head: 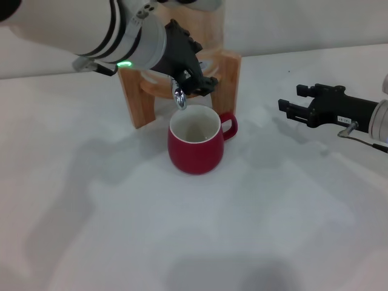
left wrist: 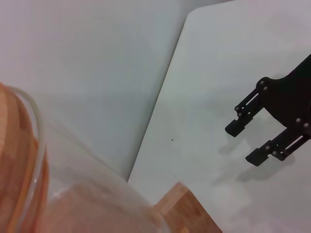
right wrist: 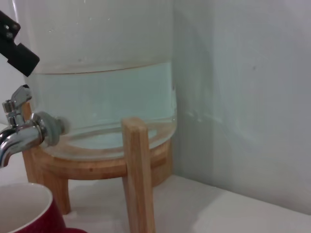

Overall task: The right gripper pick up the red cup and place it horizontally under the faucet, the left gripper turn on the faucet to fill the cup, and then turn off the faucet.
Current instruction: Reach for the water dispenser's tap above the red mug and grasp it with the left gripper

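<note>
Head view is showing the red cup [head: 195,140] sitting upright on the white table [head: 273,230], toward its back edge, directly below the faucet [head: 179,97], with its loop handle pointing toward my right side. I am seeing no water stream, and I cannot tell whether the cup is holding anything yet. I am judging the cup stiff, glazed and slippery, fairly heavy for its size and breakable if knocked; the handle or the rim wall is where I would be taking hold of it.

My left gripper [head: 193,71] is reaching in at the faucet lever, just above the cup, its fingers partly open. My right gripper [head: 298,104] is hovering off toward the table's right edge, well apart from the cup, its fingers spread and holding nothing.

Around the faucet, the glass jar [right wrist: 102,92] is standing on its wooden stand [right wrist: 138,174], about half full of water. I am judging the stand's legs and the jar wall as the things crowding my left claw, and the cup's rim as being close beneath it.
</note>
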Robot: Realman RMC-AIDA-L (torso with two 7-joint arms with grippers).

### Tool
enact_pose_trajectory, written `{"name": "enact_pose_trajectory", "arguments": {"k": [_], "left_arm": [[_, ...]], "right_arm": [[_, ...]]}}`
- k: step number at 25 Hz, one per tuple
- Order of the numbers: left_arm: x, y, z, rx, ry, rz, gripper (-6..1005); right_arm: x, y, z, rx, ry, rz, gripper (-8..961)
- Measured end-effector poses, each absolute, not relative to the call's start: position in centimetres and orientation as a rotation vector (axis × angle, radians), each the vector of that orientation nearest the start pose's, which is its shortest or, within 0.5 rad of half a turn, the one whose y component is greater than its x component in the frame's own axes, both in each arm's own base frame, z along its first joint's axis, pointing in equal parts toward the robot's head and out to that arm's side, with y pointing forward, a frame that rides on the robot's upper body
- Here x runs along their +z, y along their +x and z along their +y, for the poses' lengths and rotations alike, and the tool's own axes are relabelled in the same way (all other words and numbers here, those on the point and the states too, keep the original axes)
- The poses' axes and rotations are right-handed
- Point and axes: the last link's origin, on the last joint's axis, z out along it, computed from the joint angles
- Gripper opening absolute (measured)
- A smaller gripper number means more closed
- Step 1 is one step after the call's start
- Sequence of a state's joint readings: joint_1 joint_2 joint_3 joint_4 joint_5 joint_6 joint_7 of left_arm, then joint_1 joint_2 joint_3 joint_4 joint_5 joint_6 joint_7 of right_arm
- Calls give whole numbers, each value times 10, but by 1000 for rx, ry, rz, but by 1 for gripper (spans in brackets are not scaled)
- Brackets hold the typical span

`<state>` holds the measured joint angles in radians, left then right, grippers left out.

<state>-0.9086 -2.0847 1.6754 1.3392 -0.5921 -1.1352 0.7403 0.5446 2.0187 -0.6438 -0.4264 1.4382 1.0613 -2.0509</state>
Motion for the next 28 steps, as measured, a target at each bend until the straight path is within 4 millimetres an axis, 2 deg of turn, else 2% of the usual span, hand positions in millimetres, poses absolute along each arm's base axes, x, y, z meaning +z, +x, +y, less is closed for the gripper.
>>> {"name": "enact_pose_trajectory", "arguments": {"k": [11, 21, 28], "left_arm": [[-56, -22, 395, 235, -2648, 96, 647], [-56, -22, 395, 229, -2647, 97, 647], [-57, -30, 398, 237, -2645, 85, 647]], "right_arm": [[31, 320, 382, 568, -2143, 638, 589], [56, 332, 373, 567, -2071, 593, 589], [56, 332, 372, 560, -2075, 574, 589]]}}
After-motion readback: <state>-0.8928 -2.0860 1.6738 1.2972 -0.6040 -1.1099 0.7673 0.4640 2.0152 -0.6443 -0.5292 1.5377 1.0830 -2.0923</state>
